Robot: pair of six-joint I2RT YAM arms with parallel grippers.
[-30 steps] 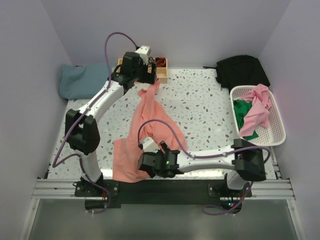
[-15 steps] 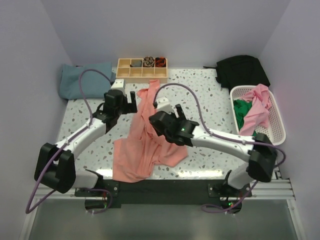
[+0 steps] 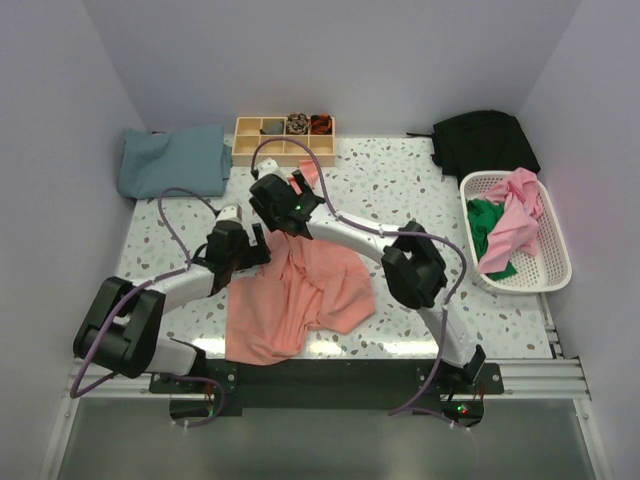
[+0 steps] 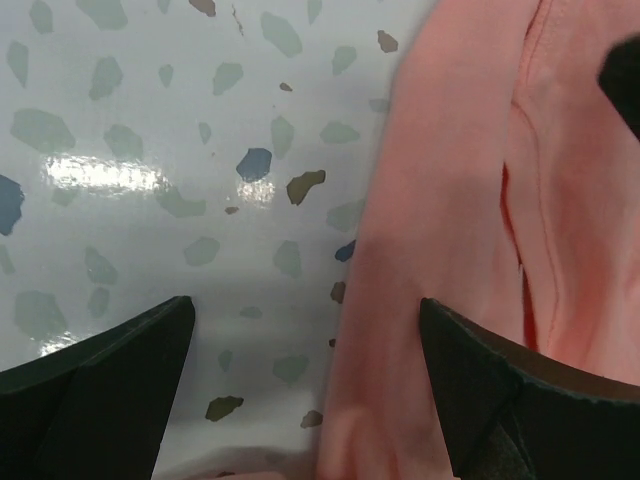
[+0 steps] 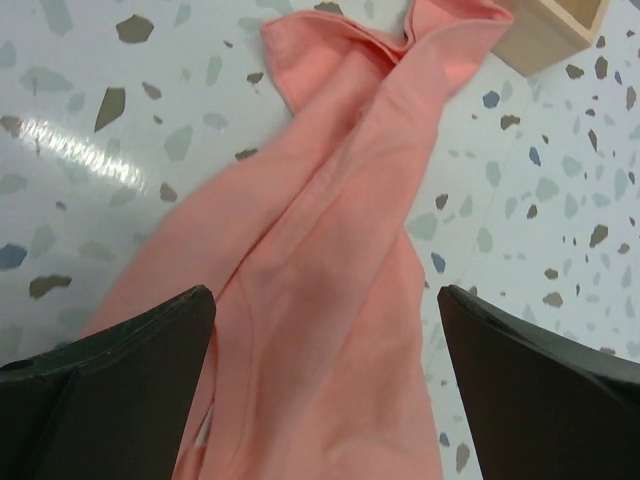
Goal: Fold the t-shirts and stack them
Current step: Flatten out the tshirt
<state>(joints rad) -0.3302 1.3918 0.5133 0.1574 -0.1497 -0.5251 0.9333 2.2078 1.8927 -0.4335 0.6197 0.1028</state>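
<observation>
A salmon-pink t-shirt (image 3: 300, 295) lies crumpled on the speckled table (image 3: 400, 200), with a narrow end reaching back toward the wooden tray. My left gripper (image 3: 248, 252) is open and low over the shirt's left edge. In the left wrist view (image 4: 305, 400) the shirt's edge (image 4: 450, 220) lies between the spread fingers (image 4: 100, 390). My right gripper (image 3: 288, 202) is open above the shirt's narrow far end. In the right wrist view (image 5: 325, 400) the cloth (image 5: 340, 280) runs under the wide-apart fingers (image 5: 550, 390). Neither holds anything.
A folded teal cloth (image 3: 172, 160) lies at the back left. A wooden compartment tray (image 3: 285, 137) stands at the back, its corner showing in the right wrist view (image 5: 555, 30). A black garment (image 3: 485, 140) and a white basket (image 3: 550, 235) with pink and green shirts are at the right.
The left gripper came back from the far tray down to the shirt's left edge. The right gripper swung from the near edge to the shirt's far end. The shirt has kept about the same shape.
</observation>
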